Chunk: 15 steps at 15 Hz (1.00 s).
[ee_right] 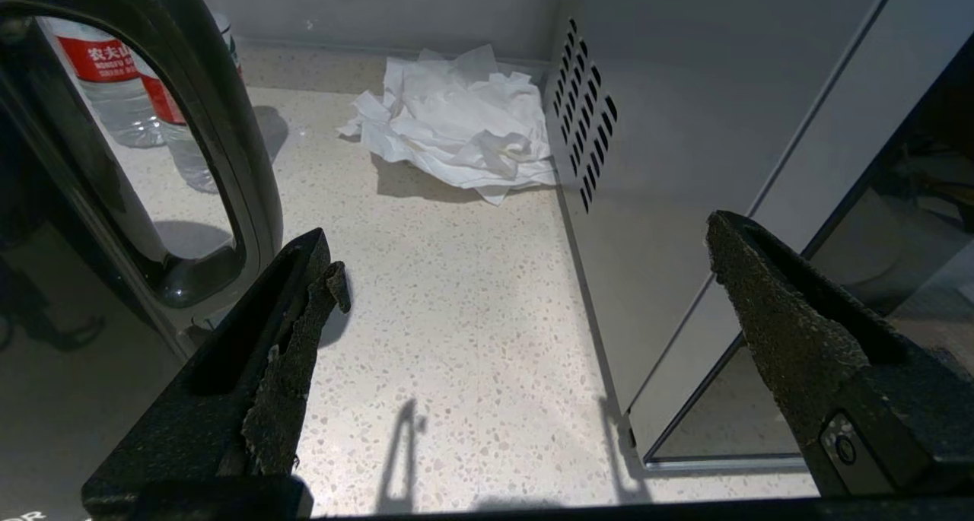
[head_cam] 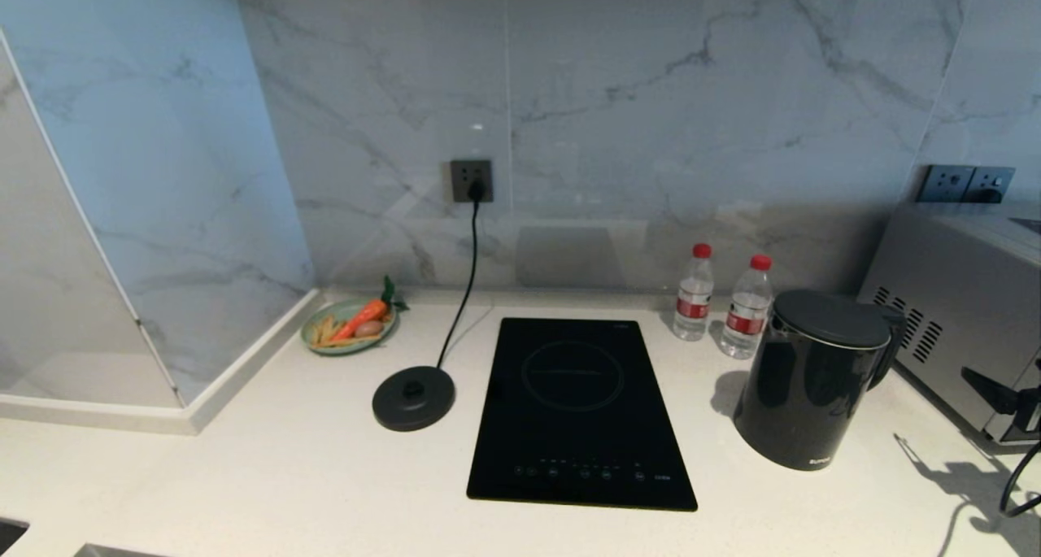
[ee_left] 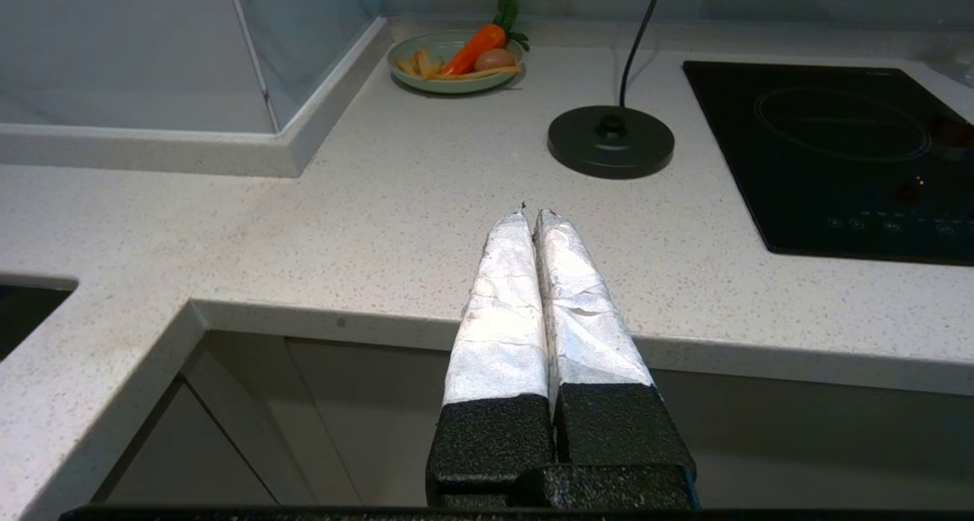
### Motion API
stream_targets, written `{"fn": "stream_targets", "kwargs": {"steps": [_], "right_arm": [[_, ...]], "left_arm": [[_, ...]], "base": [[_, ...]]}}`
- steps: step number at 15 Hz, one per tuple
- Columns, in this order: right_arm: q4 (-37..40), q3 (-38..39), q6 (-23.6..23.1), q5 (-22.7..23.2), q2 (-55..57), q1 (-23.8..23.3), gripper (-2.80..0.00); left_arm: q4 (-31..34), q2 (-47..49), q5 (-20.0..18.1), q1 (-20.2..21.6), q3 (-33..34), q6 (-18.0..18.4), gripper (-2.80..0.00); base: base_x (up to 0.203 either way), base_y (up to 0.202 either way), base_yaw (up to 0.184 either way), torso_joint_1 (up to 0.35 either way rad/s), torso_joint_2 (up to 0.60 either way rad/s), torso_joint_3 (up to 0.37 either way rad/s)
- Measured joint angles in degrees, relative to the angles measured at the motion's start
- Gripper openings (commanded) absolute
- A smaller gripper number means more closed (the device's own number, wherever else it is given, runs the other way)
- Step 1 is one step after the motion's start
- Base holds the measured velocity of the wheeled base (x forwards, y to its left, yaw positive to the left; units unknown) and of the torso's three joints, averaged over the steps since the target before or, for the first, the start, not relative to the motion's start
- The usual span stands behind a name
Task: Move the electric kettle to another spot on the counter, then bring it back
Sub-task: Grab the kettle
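The electric kettle (head_cam: 813, 378), glossy black with a flat lid, stands on the white speckled counter (head_cam: 244, 476) to the right of the cooktop, off its base. Its loop handle (ee_right: 221, 125) faces right. My right gripper (ee_right: 525, 247) is open and empty, low over the counter (ee_right: 456, 316) in the gap between the kettle's handle and a silver appliance; one finger lies close beside the handle's foot. In the head view it shows only at the right edge (head_cam: 1004, 398). My left gripper (ee_left: 530, 213) is shut on nothing, hovering at the counter's front edge (ee_left: 380, 201), far from the kettle.
The round black base disc (head_cam: 413, 396) with its cord sits left of the black cooktop (head_cam: 579, 411). Two water bottles (head_cam: 694, 293) stand behind the kettle. A green plate of toy food (head_cam: 350, 325) is back left. The silver appliance (head_cam: 968, 297) and crumpled tissue (ee_right: 456, 125) are on the right.
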Motion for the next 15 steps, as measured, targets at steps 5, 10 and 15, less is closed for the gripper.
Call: {"fn": "stream_targets", "kwargs": {"steps": [5, 10, 15], "right_arm": [[-0.5, 2.7, -4.7, -0.1, 0.4, 3.2, 0.00], [-0.6, 3.1, -5.2, -2.4, 0.8, 6.4, 0.00], [-0.6, 0.7, -3.8, -5.3, 0.8, 6.9, 0.00]], "left_arm": [[0.0, 0.0, 0.0, 0.0, 0.0, 0.0, -2.80], [0.0, 0.0, 0.0, 0.0, 0.0, 0.0, -2.80], [0.0, 0.0, 0.0, 0.0, 0.0, 0.0, -2.80]], "base": [[0.000, 0.000, 0.000, 0.000, 0.00, 0.000], [0.000, 0.000, 0.000, 0.000, 0.00, 0.000], [0.000, 0.000, 0.000, 0.000, 0.00, 0.000]]}}
